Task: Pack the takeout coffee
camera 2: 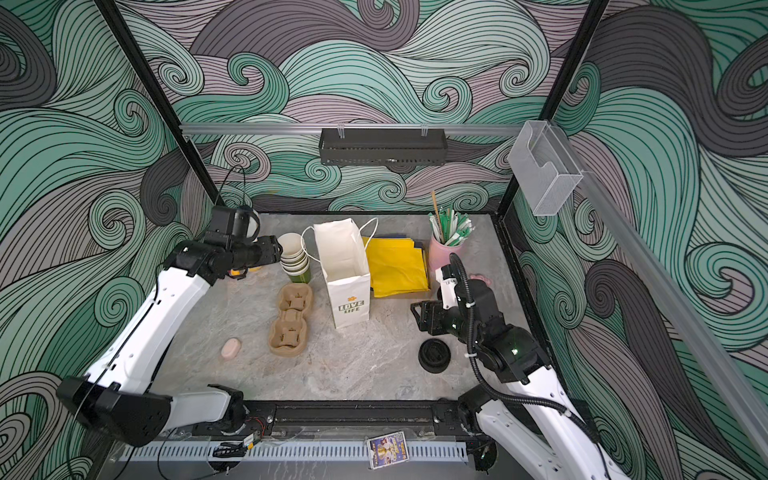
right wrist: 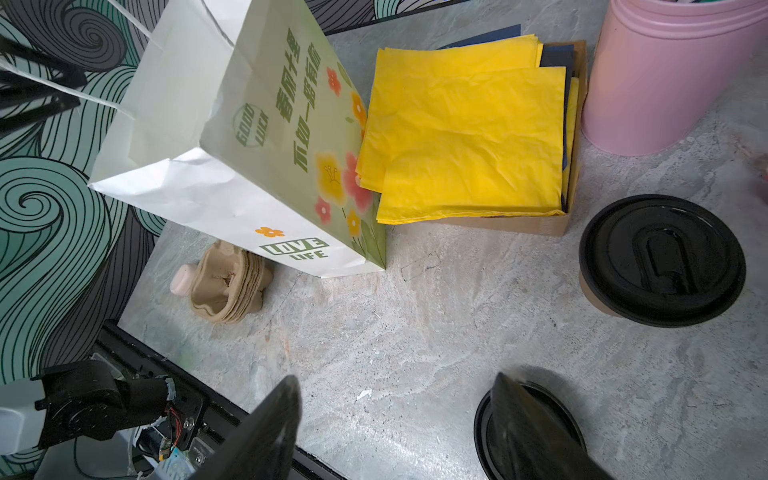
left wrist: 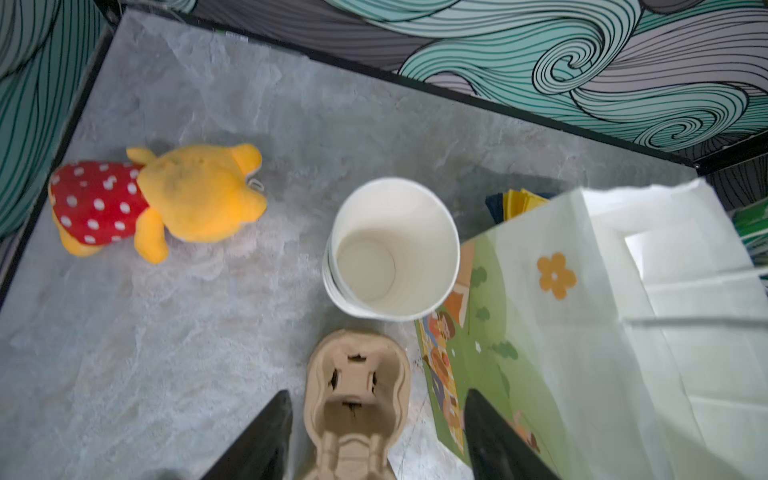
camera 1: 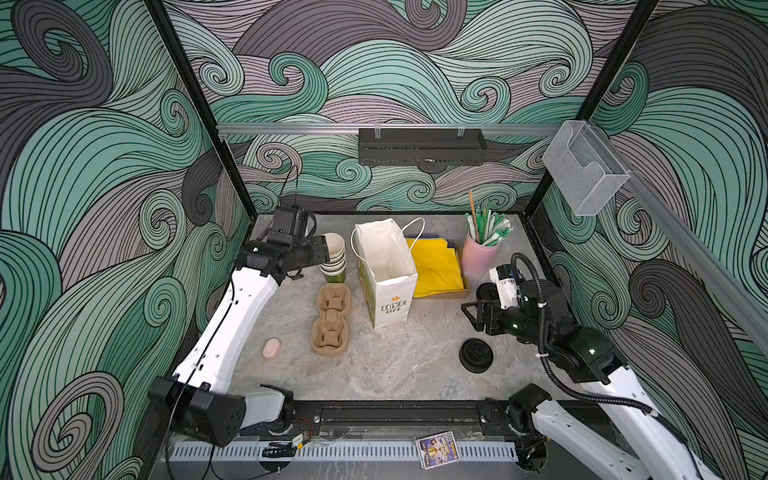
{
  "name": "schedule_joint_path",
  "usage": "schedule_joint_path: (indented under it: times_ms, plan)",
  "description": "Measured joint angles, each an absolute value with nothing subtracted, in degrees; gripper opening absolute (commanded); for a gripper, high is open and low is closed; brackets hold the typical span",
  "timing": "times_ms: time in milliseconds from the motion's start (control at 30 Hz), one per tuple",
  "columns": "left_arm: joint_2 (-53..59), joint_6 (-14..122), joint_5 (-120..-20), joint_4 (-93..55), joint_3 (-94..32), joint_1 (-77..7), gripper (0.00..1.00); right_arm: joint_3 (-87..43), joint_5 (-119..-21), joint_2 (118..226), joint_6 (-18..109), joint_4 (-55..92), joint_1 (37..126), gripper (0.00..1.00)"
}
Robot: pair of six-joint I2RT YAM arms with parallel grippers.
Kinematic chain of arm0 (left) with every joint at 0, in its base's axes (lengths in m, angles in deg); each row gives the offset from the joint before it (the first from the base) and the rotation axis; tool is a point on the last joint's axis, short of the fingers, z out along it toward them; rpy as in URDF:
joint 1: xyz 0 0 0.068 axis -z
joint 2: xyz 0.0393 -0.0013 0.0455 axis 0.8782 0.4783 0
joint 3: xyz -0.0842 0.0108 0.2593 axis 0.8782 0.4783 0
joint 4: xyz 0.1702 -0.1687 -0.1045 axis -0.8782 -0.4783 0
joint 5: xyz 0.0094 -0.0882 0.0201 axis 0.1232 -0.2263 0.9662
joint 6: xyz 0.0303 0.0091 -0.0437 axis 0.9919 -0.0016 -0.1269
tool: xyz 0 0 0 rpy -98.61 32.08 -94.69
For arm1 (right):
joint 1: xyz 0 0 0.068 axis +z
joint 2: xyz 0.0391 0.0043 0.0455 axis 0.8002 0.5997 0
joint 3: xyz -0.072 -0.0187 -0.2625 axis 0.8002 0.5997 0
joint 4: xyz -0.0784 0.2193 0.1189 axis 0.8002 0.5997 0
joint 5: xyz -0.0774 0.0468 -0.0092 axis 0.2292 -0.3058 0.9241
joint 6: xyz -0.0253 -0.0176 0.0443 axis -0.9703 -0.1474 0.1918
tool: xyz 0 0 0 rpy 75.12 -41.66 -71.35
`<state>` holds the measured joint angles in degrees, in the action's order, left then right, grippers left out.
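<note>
- Left gripper: I logged its claw spread apart and holding nothing. It hung over the far end of the pulp cup carriers, just beside the nested lidless cups.
- Right gripper: claw spread apart with only bare table between the fingers. It sat at the right side, pointing toward the paper bag.
- Tan lidded cup: upright on the table, black sip lid on. It stood near the pink canister and close to the cardboard box of yellow napkins. In both top views the right arm largely hid it.
- Second lidded cup: upright on the table toward the front right, apart from the bag and near the right gripper. I could not make out its body colour under the lid.
- Paper bag: upright at mid-table, mouth open, handles loose, with both lidded cups outside it.
- Pink oval item: on the table left of the carriers.
- Plush toy: lying in the far left corner, seen in the left wrist view.
</note>
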<state>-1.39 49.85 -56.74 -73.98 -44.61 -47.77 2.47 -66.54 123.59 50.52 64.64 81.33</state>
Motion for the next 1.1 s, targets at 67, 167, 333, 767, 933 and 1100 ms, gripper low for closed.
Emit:
schedule_joint_path:
  times_ms: [67,167,333,767,933,1100]
  plan:
    - [3.0,51.8,-55.8,-74.1,-48.7,-48.5,0.63,3.3,-66.2,122.5,50.9,64.6,81.3,0.74]
    - [7.9,53.5,-55.1,-74.1,-51.5,-49.9,0.55,3.4,-65.8,122.0,51.2,64.6,81.3,0.74]
    - [13.7,54.3,-55.4,-74.6,-53.6,-53.1,0.49,4.0,-64.9,121.4,51.3,64.6,81.3,0.74]
    - [17.5,55.3,-60.0,-75.0,-53.9,-54.4,0.26,6.1,-64.7,120.8,52.2,64.1,81.3,0.74]
    - [17.6,55.7,-60.8,-75.0,-53.9,-54.4,0.19,6.1,-64.7,120.7,52.2,64.1,81.3,0.75]
    - [17.8,55.9,-61.2,-74.9,-53.9,-54.4,0.09,6.1,-64.7,120.5,52.2,63.7,81.3,0.74]
